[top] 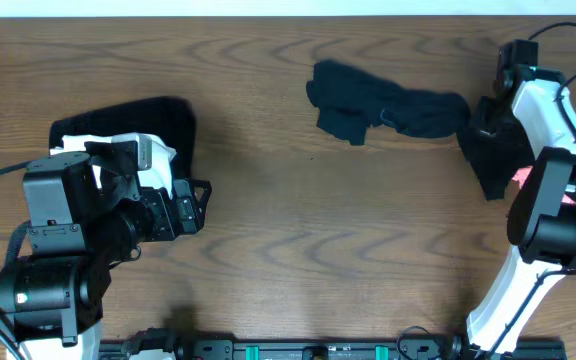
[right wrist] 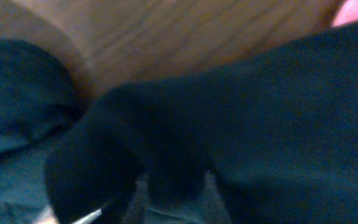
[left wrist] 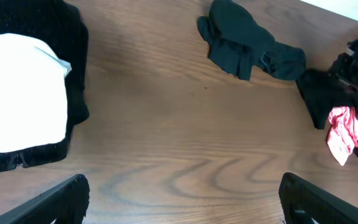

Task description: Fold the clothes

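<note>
Left gripper (left wrist: 185,202) gapes above open tabletop (top: 298,230) — right gripper (top: 490,128), sunk in dark cloth (top: 490,172), state hidden.

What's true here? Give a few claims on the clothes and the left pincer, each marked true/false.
1. A dark garment lies crumpled on the table. True.
2. A white cloth lies on a black cloth. True.
3. The left pincer grips the white cloth. False: it is open and empty, over bare wood.
4. The red cloth lies beside the white cloth. False: it is across the table, by the right arm.
</note>
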Action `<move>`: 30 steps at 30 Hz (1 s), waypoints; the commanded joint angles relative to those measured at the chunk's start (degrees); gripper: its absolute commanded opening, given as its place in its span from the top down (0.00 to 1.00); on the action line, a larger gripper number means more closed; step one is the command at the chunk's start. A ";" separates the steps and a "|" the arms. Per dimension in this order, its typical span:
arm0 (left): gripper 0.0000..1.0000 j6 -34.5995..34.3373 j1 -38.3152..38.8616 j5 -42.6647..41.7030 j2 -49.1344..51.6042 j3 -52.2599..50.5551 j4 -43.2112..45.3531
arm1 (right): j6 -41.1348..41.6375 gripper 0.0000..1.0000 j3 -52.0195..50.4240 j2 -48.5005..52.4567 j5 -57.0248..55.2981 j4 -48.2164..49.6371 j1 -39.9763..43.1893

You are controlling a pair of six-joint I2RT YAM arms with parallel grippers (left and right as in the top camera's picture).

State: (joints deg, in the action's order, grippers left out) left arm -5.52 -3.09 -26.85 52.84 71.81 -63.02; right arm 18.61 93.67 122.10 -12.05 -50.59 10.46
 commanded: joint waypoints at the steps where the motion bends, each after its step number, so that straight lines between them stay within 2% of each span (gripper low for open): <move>1: 0.02 0.61 0.28 -0.55 -0.07 1.18 -0.17 | 4.50 0.92 -0.11 -3.48 -5.86 -1.40 1.40; 3: 0.02 0.61 0.28 -0.57 -0.07 1.18 -0.17 | 6.82 0.99 -0.02 -6.97 -8.52 -2.71 3.37; 13: 0.02 0.61 0.28 -0.55 0.09 1.18 -0.33 | 12.87 0.99 -0.02 -25.92 -12.11 -2.84 18.80; 20: 0.02 0.59 0.28 -0.57 1.18 1.18 -0.33 | 14.56 0.98 -0.07 -28.37 -6.58 -2.23 26.91; 22: 0.02 0.59 0.28 -0.57 1.64 1.18 -0.35 | 14.34 0.91 -0.07 -27.76 -4.79 -2.75 26.95; 25: 0.02 0.57 0.28 -0.57 2.12 1.18 -0.59 | 12.48 0.68 -0.07 -27.28 -0.24 -2.16 26.43; 28: 0.02 0.59 0.28 -0.59 2.14 1.18 -0.90 | 6.38 0.61 -0.07 -27.52 11.50 1.46 25.29; 30: 0.02 0.59 0.28 -0.59 2.14 1.18 -0.87 | 1.46 0.56 -0.07 -27.71 23.87 3.78 23.54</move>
State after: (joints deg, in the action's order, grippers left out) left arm -5.52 -3.09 -26.85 54.98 71.83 -63.68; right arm 28.01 93.56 94.59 -6.74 -48.45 36.77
